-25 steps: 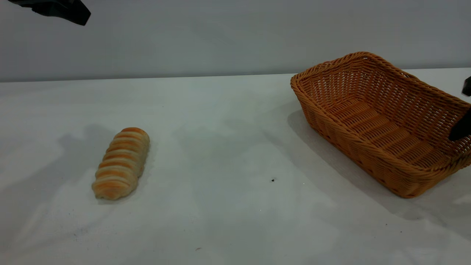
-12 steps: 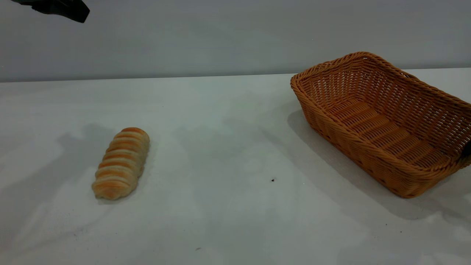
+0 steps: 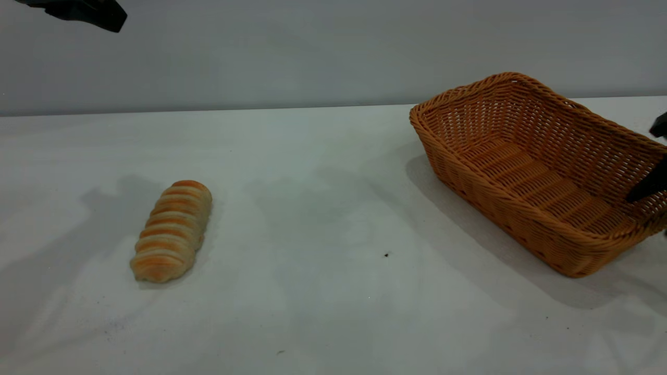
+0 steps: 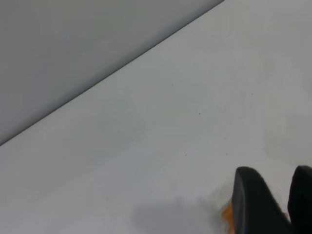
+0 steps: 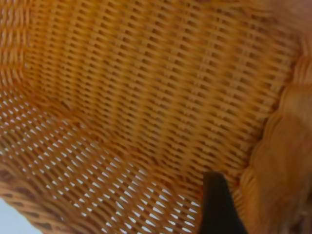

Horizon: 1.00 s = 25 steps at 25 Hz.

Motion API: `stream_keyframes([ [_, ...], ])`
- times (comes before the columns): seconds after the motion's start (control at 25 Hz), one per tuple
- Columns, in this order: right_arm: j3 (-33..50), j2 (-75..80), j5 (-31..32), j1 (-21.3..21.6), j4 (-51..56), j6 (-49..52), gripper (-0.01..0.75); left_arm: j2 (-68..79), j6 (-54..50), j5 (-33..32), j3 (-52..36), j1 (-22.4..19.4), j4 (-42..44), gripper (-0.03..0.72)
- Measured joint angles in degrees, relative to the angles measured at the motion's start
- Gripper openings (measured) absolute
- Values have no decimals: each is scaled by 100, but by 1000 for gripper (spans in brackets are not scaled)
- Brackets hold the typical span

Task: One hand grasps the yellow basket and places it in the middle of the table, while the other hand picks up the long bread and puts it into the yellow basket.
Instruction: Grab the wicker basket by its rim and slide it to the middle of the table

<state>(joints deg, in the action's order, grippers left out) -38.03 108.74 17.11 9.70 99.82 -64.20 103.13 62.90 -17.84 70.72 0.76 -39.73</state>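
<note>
Plain grey wall backs the table (image 3: 323, 172), where the long bread (image 3: 171, 230) lies untouched toward the left edge and the yellow basket (image 3: 531, 172) sits at the right edge, one corner looking slightly raised. At the basket's right-hand end wall, the right gripper (image 3: 652, 156) has one finger inside and one outside, though whether it has clamped cannot be told; the left gripper (image 4: 273, 204), slightly parted and empty, hovers above the bread's end. Gripping only this rim, the basket could swivel or slip out when dragged toward the middle.
</note>
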Motion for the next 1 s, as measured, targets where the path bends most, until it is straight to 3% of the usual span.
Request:
stream_keyframes([
  [0.16,-183,552,370,0,160,-130,445,0,6,0,0,0,-5,242],
  [0.44,-219,700,404,0,319,-576,88,0,22,22,0,0,-5,242],
  [0.72,-213,702,791,-11,127,-1137,91,0,22,23,0,0,-5,242],
  [1.0,-213,698,1484,-11,-942,-1067,91,0,22,18,0,0,-5,242],
])
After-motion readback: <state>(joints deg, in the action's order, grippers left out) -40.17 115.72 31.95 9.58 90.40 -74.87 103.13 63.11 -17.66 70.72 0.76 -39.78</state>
